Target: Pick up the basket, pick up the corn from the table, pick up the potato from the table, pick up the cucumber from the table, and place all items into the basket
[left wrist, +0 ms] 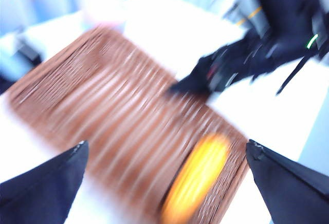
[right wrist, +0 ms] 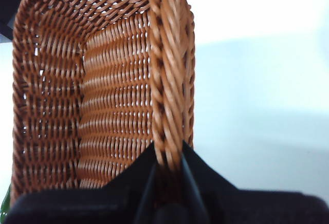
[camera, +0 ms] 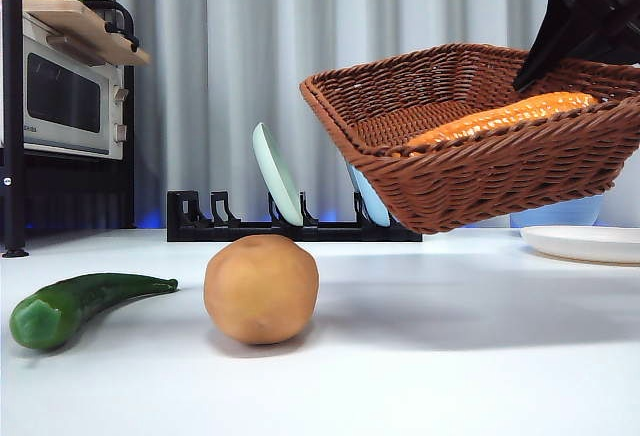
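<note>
The right tool pinches the rim of the raised basket holding the corn, while the left tool hangs spread above it.

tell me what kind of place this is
Probably a mock kitchen set up for robot trials: a toaster oven on a shelf, plates in a black dish rack, vegetables on a white table, and a plain curtain behind.

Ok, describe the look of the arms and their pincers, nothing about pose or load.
Both pincers have matte black, wedge-shaped jaws tapering to points: the left pincer and the right pincer. The right arm is angular black hardware. In the blurred left wrist view it shows a black cable plus small green and yellow markings.
</note>
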### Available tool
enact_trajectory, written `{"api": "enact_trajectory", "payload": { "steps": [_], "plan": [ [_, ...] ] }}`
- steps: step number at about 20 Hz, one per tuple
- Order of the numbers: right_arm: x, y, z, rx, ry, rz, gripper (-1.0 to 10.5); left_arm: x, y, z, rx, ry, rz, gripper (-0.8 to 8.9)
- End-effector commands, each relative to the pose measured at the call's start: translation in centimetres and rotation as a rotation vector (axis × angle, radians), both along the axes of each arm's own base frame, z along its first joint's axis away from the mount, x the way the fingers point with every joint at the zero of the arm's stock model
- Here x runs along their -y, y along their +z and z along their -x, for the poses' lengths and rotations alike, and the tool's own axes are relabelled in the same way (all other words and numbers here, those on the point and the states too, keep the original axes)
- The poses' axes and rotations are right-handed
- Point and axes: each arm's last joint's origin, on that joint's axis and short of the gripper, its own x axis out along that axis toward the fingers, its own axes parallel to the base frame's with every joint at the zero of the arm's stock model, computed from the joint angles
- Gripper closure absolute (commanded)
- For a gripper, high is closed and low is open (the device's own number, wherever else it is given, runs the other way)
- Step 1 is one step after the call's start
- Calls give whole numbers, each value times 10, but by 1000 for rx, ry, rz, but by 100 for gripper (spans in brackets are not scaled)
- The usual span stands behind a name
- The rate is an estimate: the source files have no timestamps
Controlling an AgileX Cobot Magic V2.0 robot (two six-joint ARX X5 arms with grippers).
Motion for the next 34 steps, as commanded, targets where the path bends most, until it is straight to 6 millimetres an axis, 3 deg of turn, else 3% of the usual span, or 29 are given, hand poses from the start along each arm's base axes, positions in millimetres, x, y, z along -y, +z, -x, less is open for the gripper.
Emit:
{"api": "enact_trajectory", "payload": {
  "steps": [1,5,10,18,24,28,30,33,34],
  "plan": [
    [0,3,-1,14,-5,-19,958,-22,-10,12,-48,131,-186,222],
    [0,3,-1,10,-4,-19,958,-47,-35,25,-234,292,-489,288],
    [0,3,-1,8,-4,-19,958,-46,-67,19,-292,372,-495,288],
    [0,1,1,-13,-4,-15,958,-59,-147,-26,-508,407,-404,288],
    [0,1,1,-14,-4,-14,958,-61,-180,-65,-591,435,-387,288],
    [0,1,1,-16,-4,-14,958,-56,-203,-78,-642,436,-437,290],
    [0,1,1,-17,-4,-14,958,-55,-211,-81,-657,432,-455,403],
    [0,1,1,-17,-4,-14,958,-54,-213,-83,-652,425,-460,758],
    [0,1,1,-17,-4,-13,958,-53,-213,-83,-643,414,-464,826]
  ]
}}
